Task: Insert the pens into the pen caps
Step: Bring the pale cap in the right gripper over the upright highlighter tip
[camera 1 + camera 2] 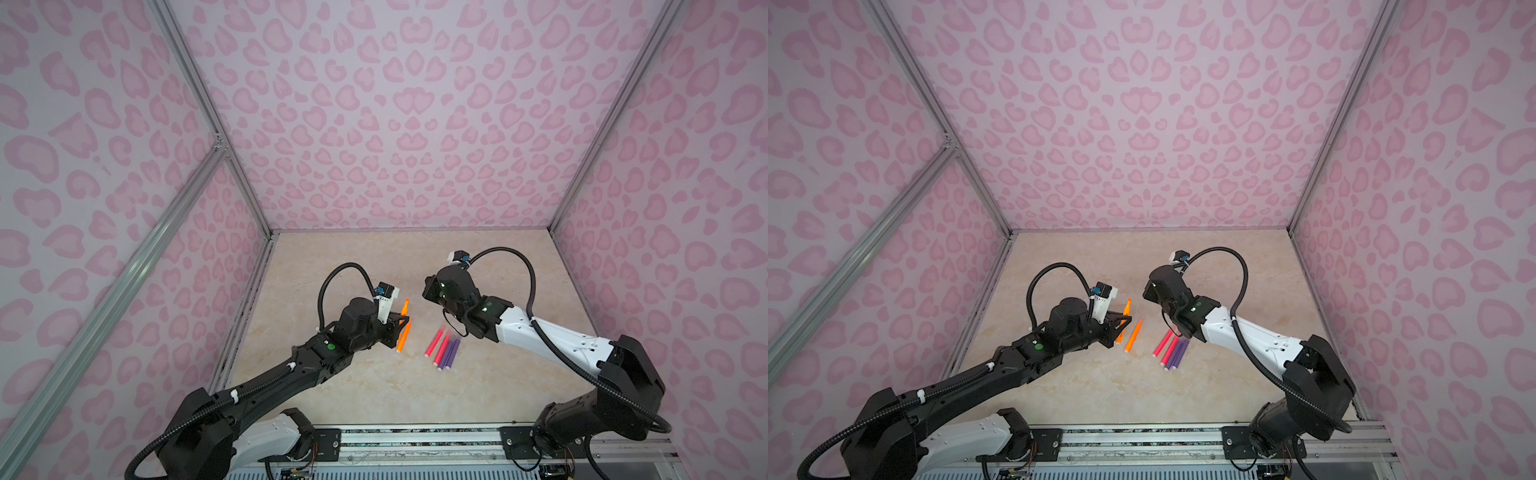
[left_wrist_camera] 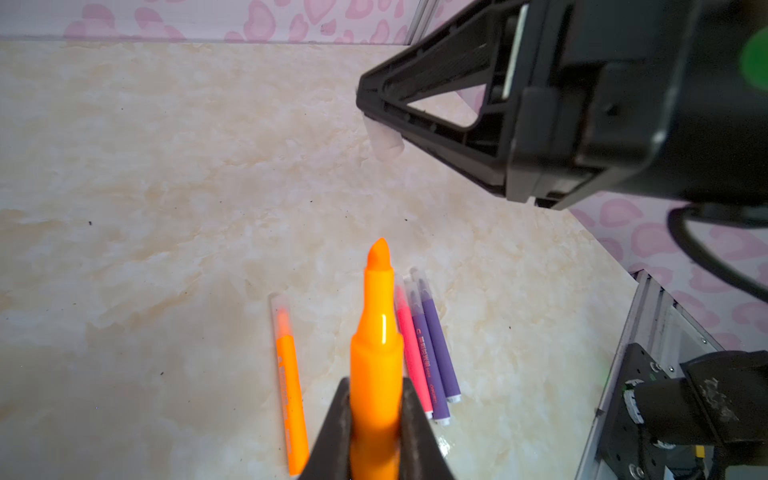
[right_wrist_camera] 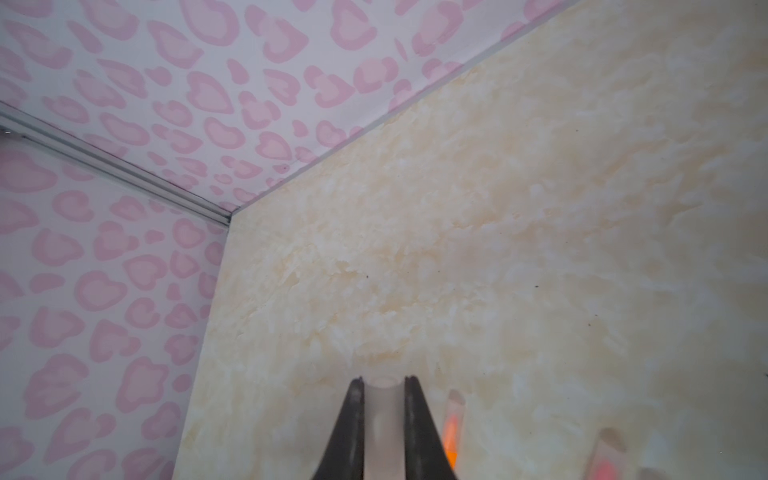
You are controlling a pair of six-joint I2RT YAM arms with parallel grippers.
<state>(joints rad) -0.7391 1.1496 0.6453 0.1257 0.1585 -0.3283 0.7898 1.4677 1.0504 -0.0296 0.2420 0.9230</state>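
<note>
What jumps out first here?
The left gripper clamps a bare-tipped orange pen off the table, and the right gripper opposite pinches a pale translucent cap. On the table a capped orange pen lies left of four capped pink and purple pens packed side by side.

The orange pen is showing smooth, glossy plastic, catching a bright streak of light. The pen cap is looking frosted and translucent (plastic too, apparently). The tabletop is wearing a smooth, faintly shiny marble-patterned finish, and the frame rail is gleaming as silvery metal.
</note>
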